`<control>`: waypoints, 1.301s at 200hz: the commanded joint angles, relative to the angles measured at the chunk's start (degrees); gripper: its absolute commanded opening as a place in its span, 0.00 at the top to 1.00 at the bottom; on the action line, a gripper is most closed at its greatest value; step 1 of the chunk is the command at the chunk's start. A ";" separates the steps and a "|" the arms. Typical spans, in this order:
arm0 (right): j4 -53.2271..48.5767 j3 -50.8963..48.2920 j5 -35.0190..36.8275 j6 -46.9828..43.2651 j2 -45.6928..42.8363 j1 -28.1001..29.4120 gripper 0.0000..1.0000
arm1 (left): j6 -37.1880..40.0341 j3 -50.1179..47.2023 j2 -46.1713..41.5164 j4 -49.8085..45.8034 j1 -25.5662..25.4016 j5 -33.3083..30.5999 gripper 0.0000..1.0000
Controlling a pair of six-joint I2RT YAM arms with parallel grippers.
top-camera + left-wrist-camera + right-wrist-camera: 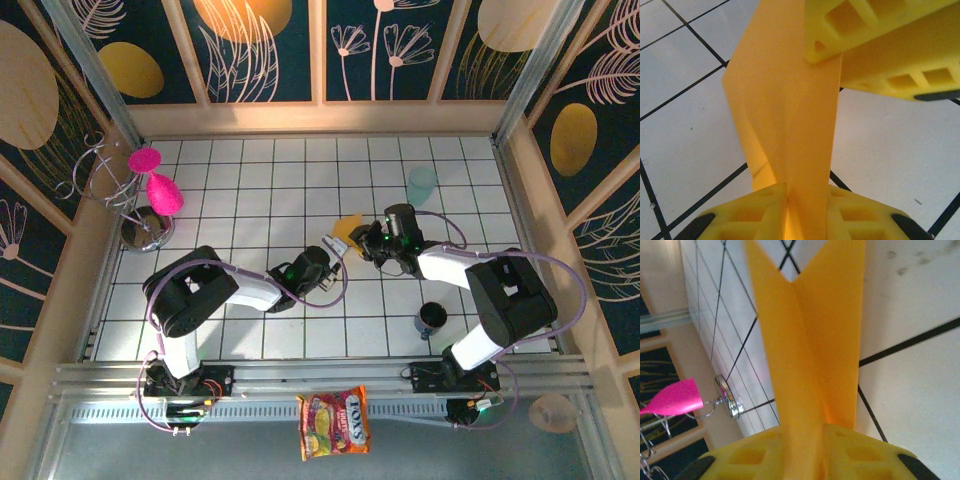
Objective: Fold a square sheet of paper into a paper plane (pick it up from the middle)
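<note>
The square sheet of paper (348, 228) is orange-yellow and folded into a slim, dart-like strip with a centre crease. It hangs above the white tiles at mid-table, between my two grippers. My left gripper (334, 250) comes from the left. In its wrist view the paper (785, 110) runs down into the left gripper (805, 212), whose yellow fingers (750, 210) are closing on it. My right gripper (363, 240) reaches in from the right, seen as yellow fingers (880, 30) at the strip's far end. The paper (805, 340) passes between the right gripper (815, 455) jaws; how tightly is unclear.
A teal cup (421, 184) stands at the back right and a dark cup (432, 318) at the front right. A wire stand (150, 228) with a pink goblet (160, 195) sits at the left. A red-and-yellow snack packet (334, 423) lies on the front ledge.
</note>
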 commanded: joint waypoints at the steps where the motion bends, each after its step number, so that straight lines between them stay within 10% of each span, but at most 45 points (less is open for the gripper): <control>1: -3.72 0.96 -0.05 -1.99 0.86 -0.55 0.65 | -0.84 -0.69 0.84 2.21 -0.10 -0.26 0.77; 77: -11.41 2.22 8.29 -9.40 -5.52 -3.54 0.34 | -3.14 -0.50 2.17 1.51 -0.10 3.77 0.87; 260: -18.51 0.90 11.85 -18.54 -8.73 -7.05 0.32 | -10.45 -1.75 1.47 -0.02 -0.01 9.53 0.89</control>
